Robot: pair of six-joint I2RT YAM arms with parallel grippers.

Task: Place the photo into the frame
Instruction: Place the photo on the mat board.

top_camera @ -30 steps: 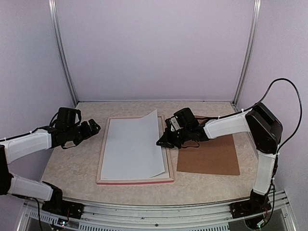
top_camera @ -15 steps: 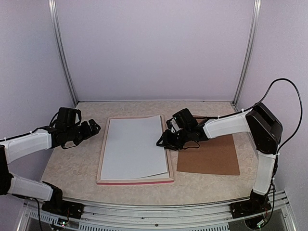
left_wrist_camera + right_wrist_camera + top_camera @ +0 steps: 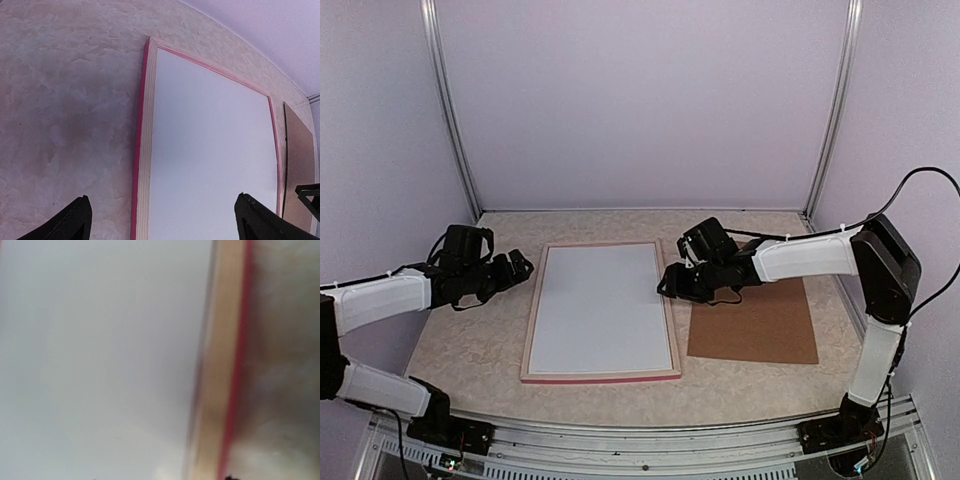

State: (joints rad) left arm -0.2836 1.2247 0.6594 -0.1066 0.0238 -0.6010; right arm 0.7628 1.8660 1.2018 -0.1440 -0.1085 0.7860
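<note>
Judging the placing all but done, seeing the photo [image 3: 600,305] lying flat, white back up, inside the face-down frame [image 3: 531,320] mid-counter [image 3: 470,345], the left tool [image 3: 520,267] hovering wide open toward the left edge, and failing to tell the right tool's [image 3: 666,285] jaw state beside the frame's right rail.

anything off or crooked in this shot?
Nothing stands out. The photo lies flat, white back up, inside the frame, its edges lined up with the rails. The brown board lies flat on the table to the frame's right.
</note>
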